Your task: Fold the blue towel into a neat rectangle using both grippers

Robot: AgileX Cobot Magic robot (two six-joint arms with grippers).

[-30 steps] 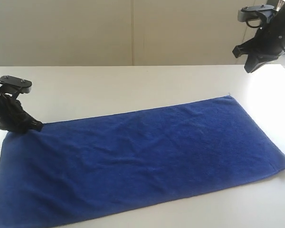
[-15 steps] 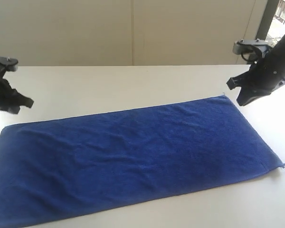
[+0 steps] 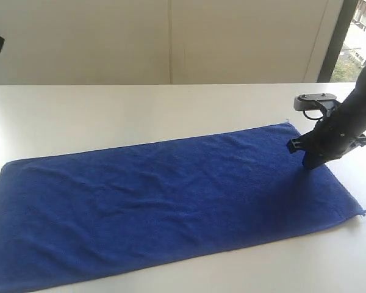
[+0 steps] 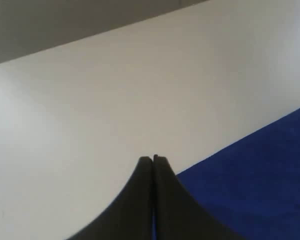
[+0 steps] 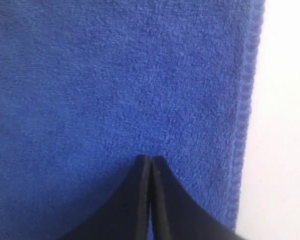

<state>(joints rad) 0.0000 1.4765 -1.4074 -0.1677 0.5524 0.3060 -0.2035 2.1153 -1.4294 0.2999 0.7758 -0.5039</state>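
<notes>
Hovering closed right hand (image 3: 310,162) over blue towel (image 3: 171,195)

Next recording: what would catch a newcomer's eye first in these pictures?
The blue towel dominates, spread flat and unfolded across the white table. The right gripper, its fingers shut, points down at the towel near its far right corner, just inside the hemmed edge. The left gripper, also shut and holding nothing, hangs over the table by the towel's edge.
</notes>
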